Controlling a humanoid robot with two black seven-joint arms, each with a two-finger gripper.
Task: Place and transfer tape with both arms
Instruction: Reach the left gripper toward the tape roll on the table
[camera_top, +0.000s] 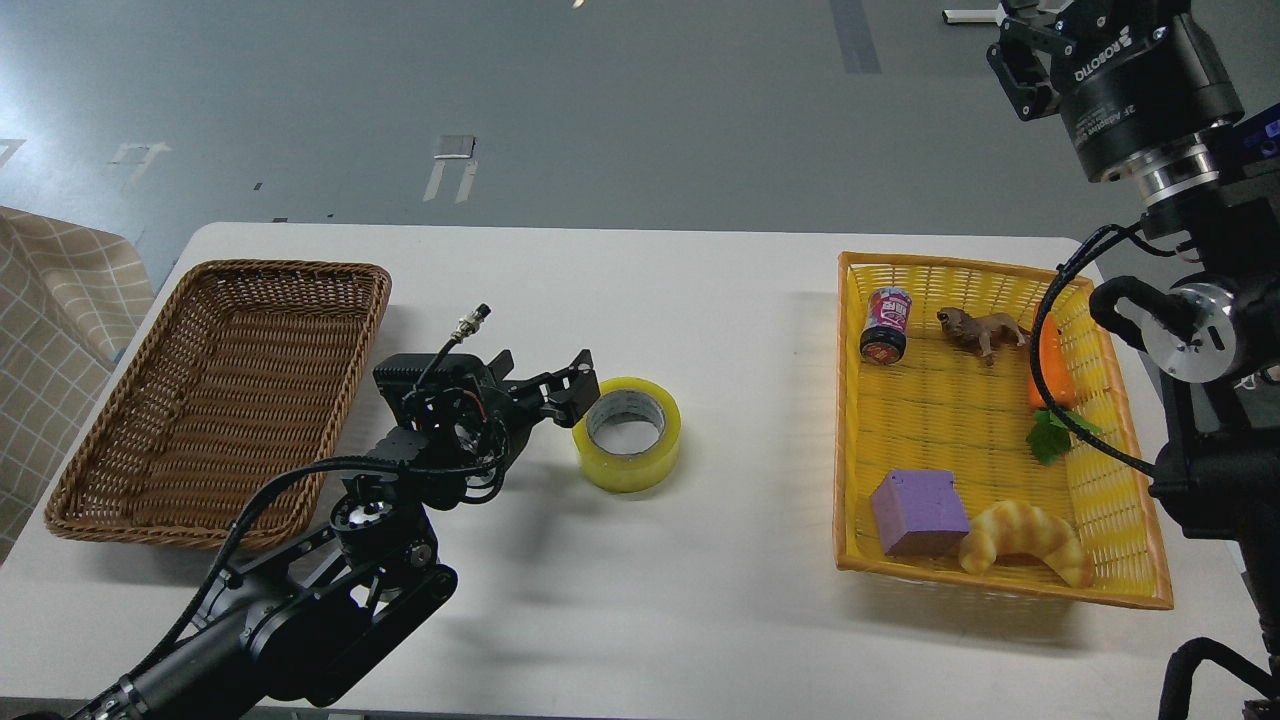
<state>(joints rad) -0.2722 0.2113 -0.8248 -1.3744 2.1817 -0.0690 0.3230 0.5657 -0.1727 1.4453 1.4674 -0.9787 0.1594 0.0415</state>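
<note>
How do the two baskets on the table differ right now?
The brown wicker basket on the left holds nothing; the yellow basket on the right holds several small items. The brown one is woven wicker, the yellow one bright and glossy. Both are rectangular, open-topped trays.

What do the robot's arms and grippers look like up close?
Both arms are black, with silver joint discs and looping black cables. The left gripper is black with exposed linkages and a small metal connector sticking up. The right gripper sits on a chunky black cylinder printed ROBOTIQ in white, above a silver ring.
</note>
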